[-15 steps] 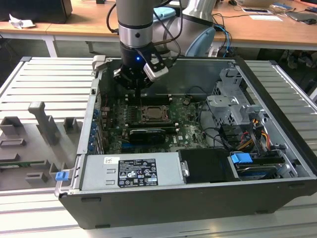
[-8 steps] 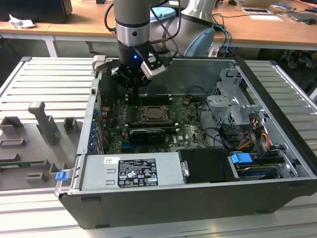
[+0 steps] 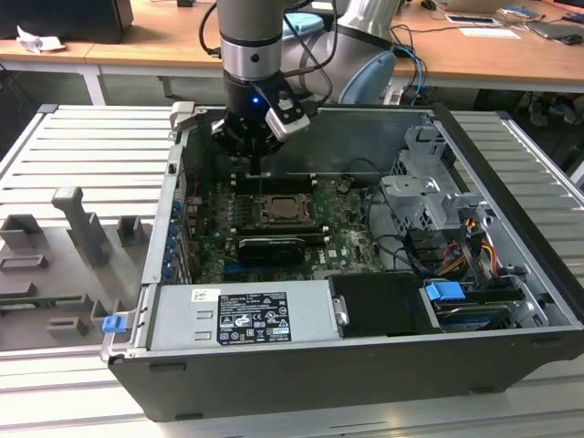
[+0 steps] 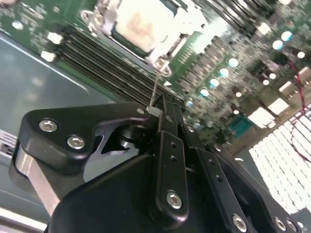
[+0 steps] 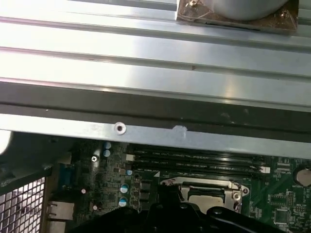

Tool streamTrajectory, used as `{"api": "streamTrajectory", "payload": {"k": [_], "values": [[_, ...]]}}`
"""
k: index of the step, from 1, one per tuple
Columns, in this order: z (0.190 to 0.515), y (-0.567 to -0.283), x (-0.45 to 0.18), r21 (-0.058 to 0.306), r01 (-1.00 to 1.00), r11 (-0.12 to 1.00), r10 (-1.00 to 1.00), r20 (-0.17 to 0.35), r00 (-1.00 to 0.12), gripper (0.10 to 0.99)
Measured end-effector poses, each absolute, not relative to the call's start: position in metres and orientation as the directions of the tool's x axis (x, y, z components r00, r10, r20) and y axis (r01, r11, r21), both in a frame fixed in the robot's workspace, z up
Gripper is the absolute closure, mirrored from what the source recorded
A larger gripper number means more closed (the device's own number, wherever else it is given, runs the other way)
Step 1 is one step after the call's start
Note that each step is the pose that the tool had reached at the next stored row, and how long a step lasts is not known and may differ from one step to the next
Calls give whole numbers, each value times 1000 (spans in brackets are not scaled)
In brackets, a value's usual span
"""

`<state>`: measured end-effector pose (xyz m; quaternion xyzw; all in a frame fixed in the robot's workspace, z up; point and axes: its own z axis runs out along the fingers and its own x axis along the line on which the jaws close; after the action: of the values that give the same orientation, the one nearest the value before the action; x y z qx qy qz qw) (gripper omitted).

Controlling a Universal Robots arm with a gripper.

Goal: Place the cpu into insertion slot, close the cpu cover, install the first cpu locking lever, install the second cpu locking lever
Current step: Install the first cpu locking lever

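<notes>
Jaws: sitting pressed together, no gap showing in the second wrist view; whether they are pinching the lever cannot be told.
Gripper (image 4: 167, 110): hanging over the board inside the case (image 3: 365, 365), just behind the slot (image 3: 290, 223) in the exterior view.
Lever (image 4: 155, 90): thin wire rising from the slot's corner, its tip touching the fingertips.
Cpu (image 4: 138, 24): lying in the slot, showing pale through the cover's cut-out.
Cover (image 4: 181, 30): lying flat over the slot.
Memory slots (image 4: 107, 63): running alongside the slot, between it and the gripper.
</notes>
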<state>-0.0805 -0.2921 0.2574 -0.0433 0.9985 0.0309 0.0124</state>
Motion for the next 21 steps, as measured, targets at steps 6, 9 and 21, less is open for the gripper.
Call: {"api": "streamTrajectory", "payload": {"k": [6, 9, 21], "values": [[250, -291, -51, 63, -87, 994, -86, -27, -996, 980], [248, -291, -45, 82, -87, 993, -85, -29, -996, 980], [230, -288, -36, 106, -95, 990, -92, -31, -995, 980]]}}
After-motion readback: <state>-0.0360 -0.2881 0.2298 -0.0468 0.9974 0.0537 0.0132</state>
